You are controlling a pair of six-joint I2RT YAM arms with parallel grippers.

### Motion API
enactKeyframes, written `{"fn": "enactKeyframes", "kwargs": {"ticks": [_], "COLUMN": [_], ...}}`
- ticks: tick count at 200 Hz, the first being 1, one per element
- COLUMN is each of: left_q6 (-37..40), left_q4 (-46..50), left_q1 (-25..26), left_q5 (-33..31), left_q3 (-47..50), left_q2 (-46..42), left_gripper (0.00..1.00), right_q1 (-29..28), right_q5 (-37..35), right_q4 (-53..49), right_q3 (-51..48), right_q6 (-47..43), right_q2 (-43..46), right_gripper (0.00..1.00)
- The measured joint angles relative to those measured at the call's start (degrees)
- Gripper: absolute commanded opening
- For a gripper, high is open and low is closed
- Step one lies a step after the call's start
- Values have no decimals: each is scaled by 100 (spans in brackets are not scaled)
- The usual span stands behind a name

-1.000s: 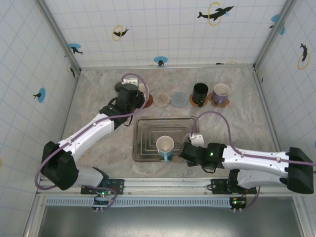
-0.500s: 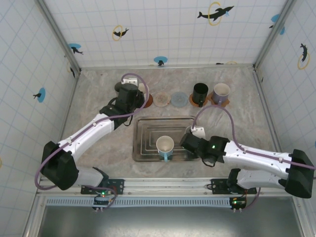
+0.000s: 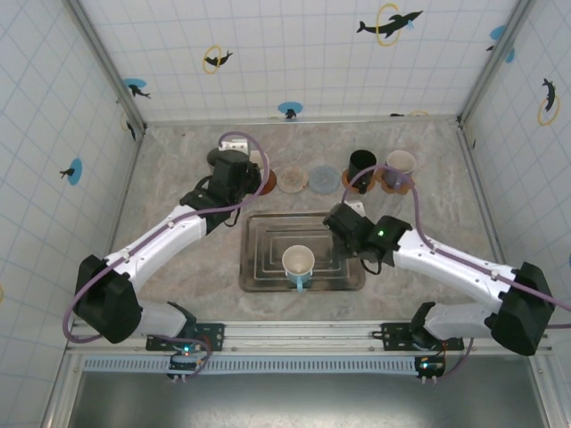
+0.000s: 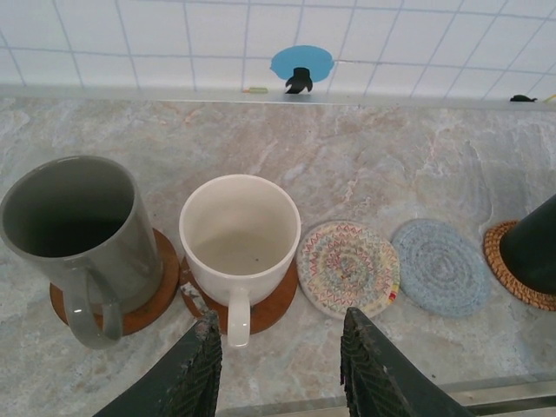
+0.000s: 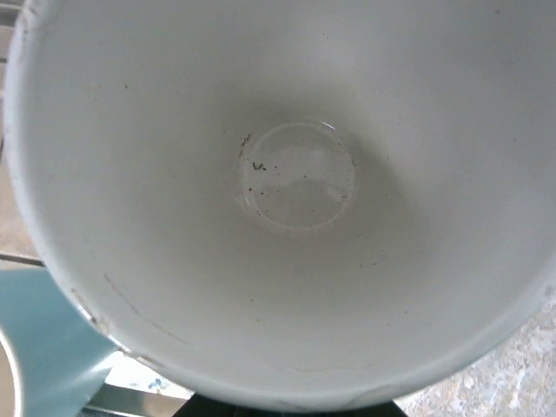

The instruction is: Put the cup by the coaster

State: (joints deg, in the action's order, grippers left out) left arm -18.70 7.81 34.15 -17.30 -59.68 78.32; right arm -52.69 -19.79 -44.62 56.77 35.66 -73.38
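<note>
Transport step: your right gripper [image 3: 342,220] pinches the cup [image 5: 295,174] above the tray [image 3: 257,267] (left gripper [image 4: 281,320] spread, idle); next, lower it beside a free coaster [image 3: 323,179].

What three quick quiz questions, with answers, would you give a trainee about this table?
1. True or false: the white mug stands on a brown coaster.
2. How many coasters lie bare: A one, B two, C four?
3. Fill in: the cup with the blue handle stands in the metal ___.
Key: 1 true. 2 B, the multicoloured coaster and the blue-grey coaster. 3 tray.
</note>
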Motion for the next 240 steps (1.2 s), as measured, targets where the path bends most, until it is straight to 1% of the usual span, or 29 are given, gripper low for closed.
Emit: {"fn": "enactKeyframes", "kwargs": {"ticks": [65, 113, 210, 240], "left_q6": [101, 227, 372, 376], "left_q4": [-216, -428, -881, -966], "left_q1": [0, 0, -2, -2], "left_q5": [-164, -66, 85, 168], "left_q3": [79, 195, 420, 459], "left_q2": [-2, -33, -221, -221], "left_gripper": [38, 38, 38, 38], "right_q1": [540, 944, 1648, 1746], "right_q5": [317, 549, 826, 879], "right_q4": [247, 446, 953, 986], "right_q3": [699, 1217, 1939, 2337], "right_q6": [-682, -973, -1320, -1403], "right_q2": [-839, -1519, -2391, -2776], "right_gripper": [0, 0, 0, 0]}}
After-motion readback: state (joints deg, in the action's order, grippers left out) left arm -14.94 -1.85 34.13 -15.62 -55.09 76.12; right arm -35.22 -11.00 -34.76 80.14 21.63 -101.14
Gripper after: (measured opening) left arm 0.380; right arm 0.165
